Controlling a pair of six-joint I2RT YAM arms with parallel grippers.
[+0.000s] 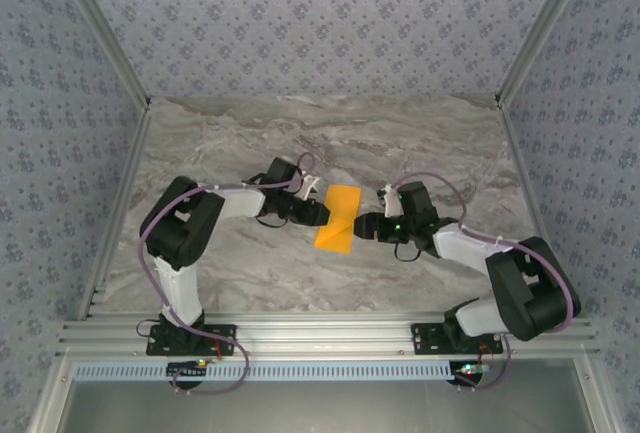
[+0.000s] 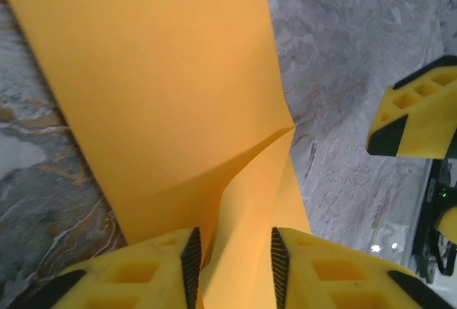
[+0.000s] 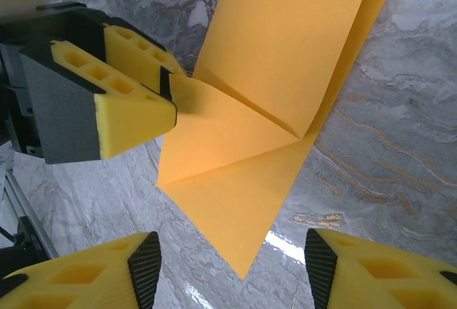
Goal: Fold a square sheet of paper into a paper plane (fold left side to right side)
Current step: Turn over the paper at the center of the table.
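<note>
Left pincer (image 2: pixel 232 266) is closing on the orange paper's (image 1: pixel 339 216) left edge mid-fold, right pincer (image 3: pixel 232 266) released nearby; carrying it rightward seems needed next.

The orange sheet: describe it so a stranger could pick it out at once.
On the grey marble table, look at the middle, between the two black arms. There lies the orange sheet, partly folded, with the left gripper fingers either side of one edge. It is the one flat, bright orange thing on the veined stone.
</note>
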